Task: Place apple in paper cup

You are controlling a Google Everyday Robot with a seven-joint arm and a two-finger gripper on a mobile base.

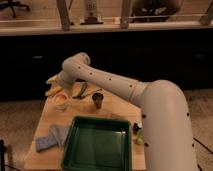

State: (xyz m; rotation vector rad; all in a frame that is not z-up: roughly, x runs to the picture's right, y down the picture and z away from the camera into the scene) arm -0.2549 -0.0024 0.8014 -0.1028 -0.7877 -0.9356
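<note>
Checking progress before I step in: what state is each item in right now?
pincer: directly above the paper cup
apple: at the paper cup's mouth, seated or held unclear
paper cup: upright
brown cup: upright, standing apart
cloth: crumpled beside the green tray

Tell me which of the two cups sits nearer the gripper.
The white paper cup, on the table's left side, close beside the gripper at the arm's end. The smaller dark brown cup stands farther off to the right.
</note>
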